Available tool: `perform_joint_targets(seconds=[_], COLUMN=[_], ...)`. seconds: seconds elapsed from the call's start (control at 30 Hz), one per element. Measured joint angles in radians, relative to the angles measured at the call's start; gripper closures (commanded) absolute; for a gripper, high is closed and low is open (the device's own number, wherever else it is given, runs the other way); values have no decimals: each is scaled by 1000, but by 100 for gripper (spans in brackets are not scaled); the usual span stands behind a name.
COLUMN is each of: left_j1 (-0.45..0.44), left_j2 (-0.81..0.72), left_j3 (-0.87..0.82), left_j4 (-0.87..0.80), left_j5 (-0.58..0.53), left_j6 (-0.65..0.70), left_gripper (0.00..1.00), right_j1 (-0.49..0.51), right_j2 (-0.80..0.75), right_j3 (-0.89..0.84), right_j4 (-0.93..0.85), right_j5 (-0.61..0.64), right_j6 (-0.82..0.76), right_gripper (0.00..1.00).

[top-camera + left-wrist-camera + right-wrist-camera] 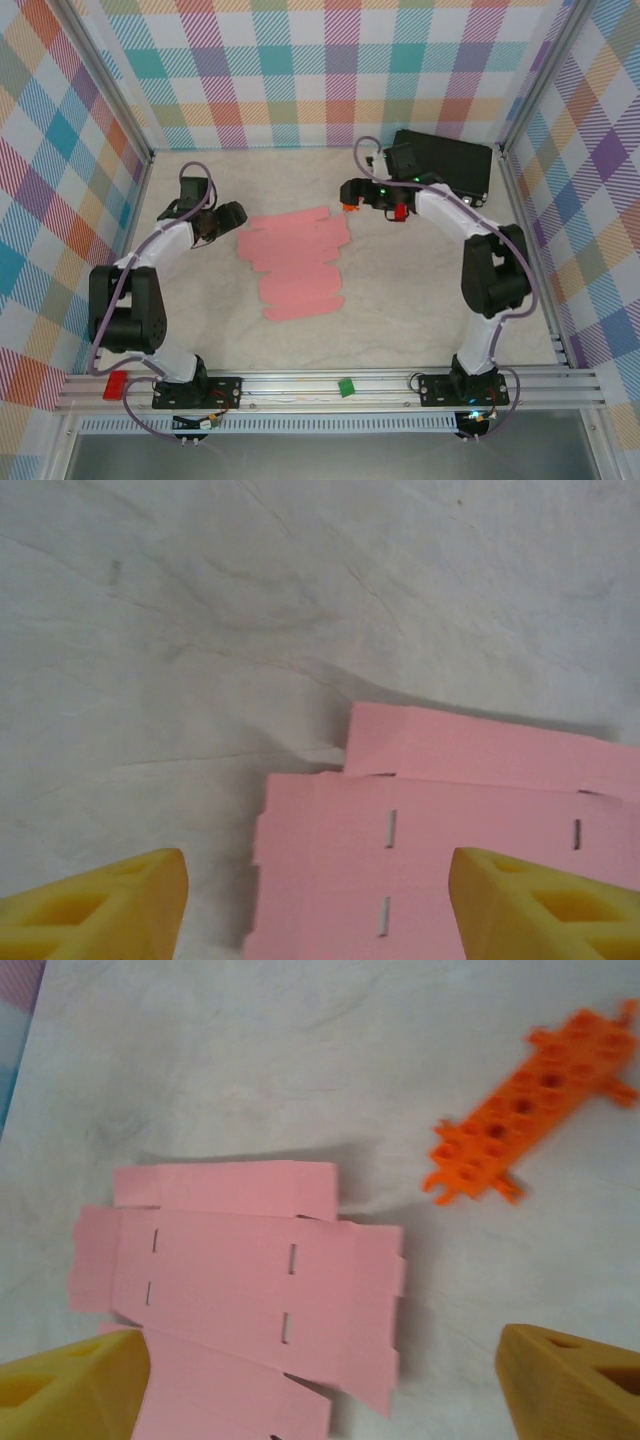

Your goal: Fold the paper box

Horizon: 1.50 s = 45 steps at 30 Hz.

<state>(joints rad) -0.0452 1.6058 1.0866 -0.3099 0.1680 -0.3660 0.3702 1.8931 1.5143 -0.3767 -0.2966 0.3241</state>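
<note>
The paper box lies flat on the table's middle as a light-pink die-cut sheet with flaps and small slots. My left gripper hovers at its upper left corner. In the left wrist view, the yellow fingers stand wide apart and the gripper is open over the sheet's notched edge, holding nothing. My right gripper hangs just beyond the sheet's upper right corner. In the right wrist view it is open above the sheet, with nothing between its fingers.
An orange toy with holes lies on the cloth past the sheet's right edge, beneath the right gripper. A black case sits at the back right, a small red block at the front left. Checked walls enclose the table.
</note>
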Motion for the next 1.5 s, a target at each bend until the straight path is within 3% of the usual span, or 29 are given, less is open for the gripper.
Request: perform_joint_targets(seconds=[0.1,0.57,0.77,1.5], left_j1=[0,-13,-13,-13], left_j2=[69,265,335,452], left_j3=[69,242,309,403], left_j4=[-29,-109,-128,-185], left_j5=[49,125,128,171], left_j6=[-5,-5,-5,-9], left_gripper=[47,55,52,53], right_j1=[31,61,70,75], right_j2=[105,449,527,611], right_j3=[130,540,652,707], right_j4=[-53,-270,-333,-381], right_j5=[-25,-46,-30,-46], right_j6=[2,20,25,56], right_gripper=[32,54,54,61])
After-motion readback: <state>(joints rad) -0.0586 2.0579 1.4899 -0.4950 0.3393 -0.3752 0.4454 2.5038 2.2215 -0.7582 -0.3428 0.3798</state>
